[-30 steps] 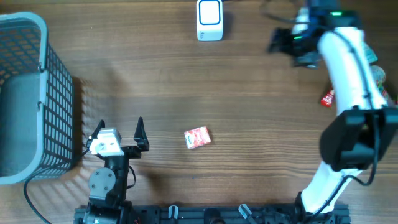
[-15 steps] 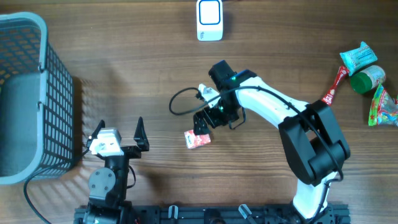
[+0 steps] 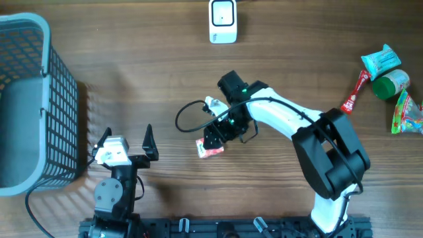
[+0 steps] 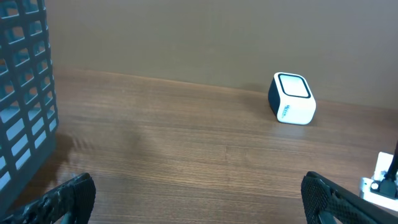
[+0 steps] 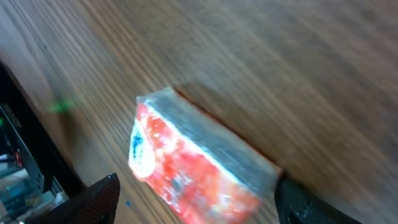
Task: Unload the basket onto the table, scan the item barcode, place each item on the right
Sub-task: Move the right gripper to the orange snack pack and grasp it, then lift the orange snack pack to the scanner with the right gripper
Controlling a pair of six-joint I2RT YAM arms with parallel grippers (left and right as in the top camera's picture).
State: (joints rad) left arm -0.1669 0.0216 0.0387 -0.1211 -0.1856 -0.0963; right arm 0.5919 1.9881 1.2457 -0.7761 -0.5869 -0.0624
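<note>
Near the middle of the table lies the red snack packet (image 3: pixel 210 149), flat on the wood and well short of the white barcode scanner (image 3: pixel 223 21) at the far edge. Over it hangs the right gripper (image 3: pixel 213 137), its fingers wide apart and straddling the packet (image 5: pixel 193 168) without gripping it, as far as I can see. The left gripper (image 3: pixel 127 142) sits spread wide by the basket (image 3: pixel 26 106), holding nothing. My worry is the pinch: the packet looks soft and lies askew between the jaws, so closing could nudge it sideways or catch only a corner. A finger might also cover the barcode, which I can't spot from here.
</note>
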